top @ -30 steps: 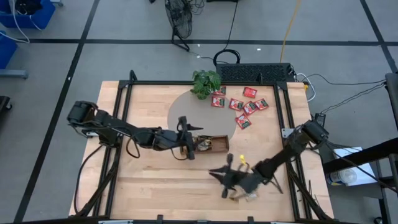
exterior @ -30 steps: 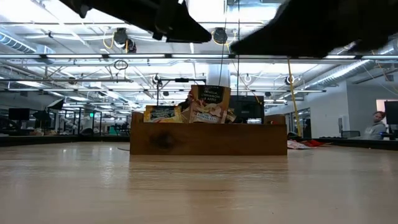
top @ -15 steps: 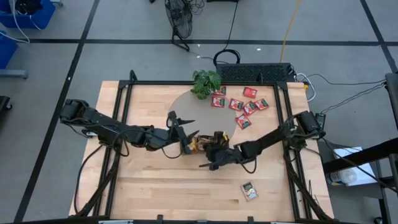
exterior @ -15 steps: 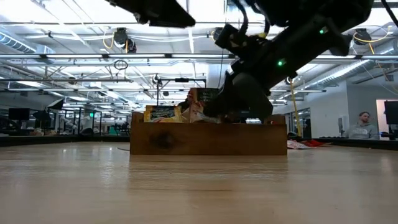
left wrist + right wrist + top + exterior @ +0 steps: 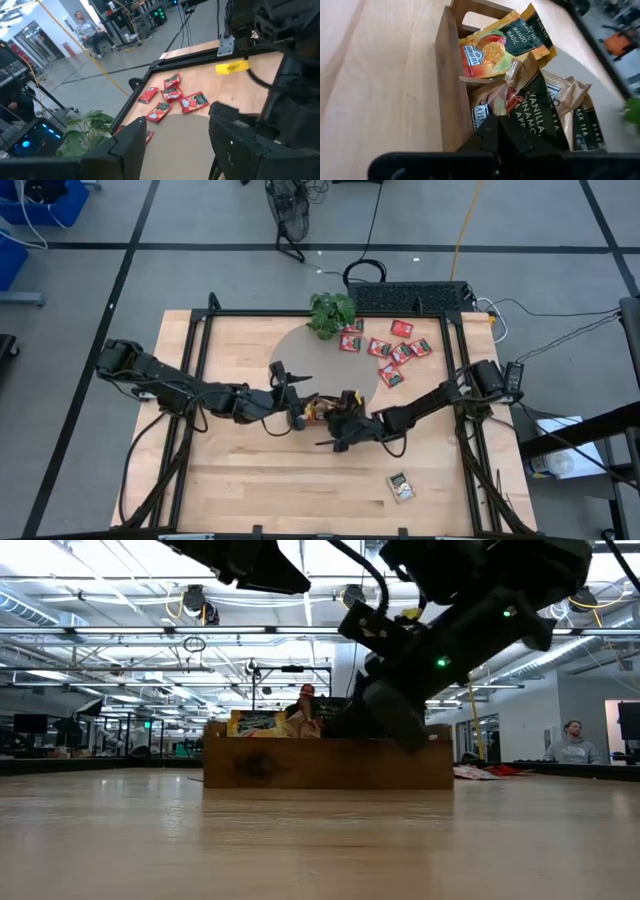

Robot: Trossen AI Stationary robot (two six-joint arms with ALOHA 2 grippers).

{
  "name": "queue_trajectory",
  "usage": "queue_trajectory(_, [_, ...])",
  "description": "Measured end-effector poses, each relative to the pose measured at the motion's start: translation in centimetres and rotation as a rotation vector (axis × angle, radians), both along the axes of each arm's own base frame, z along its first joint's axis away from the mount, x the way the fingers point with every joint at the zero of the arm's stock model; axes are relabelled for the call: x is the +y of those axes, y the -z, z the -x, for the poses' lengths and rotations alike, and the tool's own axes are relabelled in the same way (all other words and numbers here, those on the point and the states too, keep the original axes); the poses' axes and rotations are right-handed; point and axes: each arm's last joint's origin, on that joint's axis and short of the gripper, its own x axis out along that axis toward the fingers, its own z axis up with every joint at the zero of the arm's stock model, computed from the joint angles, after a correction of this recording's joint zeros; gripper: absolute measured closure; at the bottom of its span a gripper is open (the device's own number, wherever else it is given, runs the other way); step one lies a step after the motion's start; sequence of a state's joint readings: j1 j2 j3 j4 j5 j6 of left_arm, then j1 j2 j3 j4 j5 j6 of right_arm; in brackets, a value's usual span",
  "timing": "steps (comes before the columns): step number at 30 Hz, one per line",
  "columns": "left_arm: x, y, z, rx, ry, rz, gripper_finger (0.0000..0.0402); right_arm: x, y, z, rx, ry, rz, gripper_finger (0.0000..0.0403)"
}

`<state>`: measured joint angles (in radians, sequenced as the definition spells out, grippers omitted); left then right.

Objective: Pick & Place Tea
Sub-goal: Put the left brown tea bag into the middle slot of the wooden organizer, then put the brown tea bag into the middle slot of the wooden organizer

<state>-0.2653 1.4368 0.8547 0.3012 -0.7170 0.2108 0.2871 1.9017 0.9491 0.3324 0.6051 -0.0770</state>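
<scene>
Tea packets stand crammed in the wooden tray [image 5: 451, 75], which serves as the landmark at the table's middle. Nearest in the right wrist view, a dark packet [image 5: 535, 112] reading "VANILLA" with "& APPLE" under it sits right against the right gripper [image 5: 506, 131], whose fingers are pressed fully together at the tray's near wall; whether they pinch that packet's edge cannot be told. Behind it in the tray, an orange-yellow packet [image 5: 507, 42] reads "MANGO MAGIC", and a beige one [image 5: 582, 117] beside shows "BLACK TEA". From above, the right gripper [image 5: 342, 423] sits over the tray's right end, while the left gripper [image 5: 296, 402] hovers at the tray's left end with its fingers spread apart and nothing between them. One loose packet [image 5: 401, 487] lies well apart from the tray, toward the table's front edge. Beyond the tray, red packets [image 5: 385, 348] lie scattered, with a potted plant [image 5: 330, 312] farther still.
</scene>
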Motion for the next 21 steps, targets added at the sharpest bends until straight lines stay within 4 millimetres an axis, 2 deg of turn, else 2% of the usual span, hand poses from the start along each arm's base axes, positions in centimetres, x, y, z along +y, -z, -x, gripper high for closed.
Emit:
queue_trajectory(7, [0.0, 0.1, 0.0, 0.009, -0.001, 0.001, 0.0185, 2.0, -2.3, 0.2, -0.121, -0.049, 0.077, 0.0403])
queue_trajectory(13, [0.0, 0.3, 0.1, 0.032, -0.001, 0.000, 0.0186, 3.1, -2.6, 0.4, -0.147, -0.081, 0.086, 0.0403])
queue_trajectory(17, [-0.1, 0.5, 0.2, 0.051, 0.004, 0.003, 0.0186, 6.1, -4.1, 2.2, -0.158, -0.181, 0.069, 0.0403])
queue_trajectory(21, [-0.1, 0.8, 0.3, 0.070, 0.010, 0.022, 0.0186, 10.5, -5.9, 5.5, -0.159, -0.332, 0.044, 0.0403])
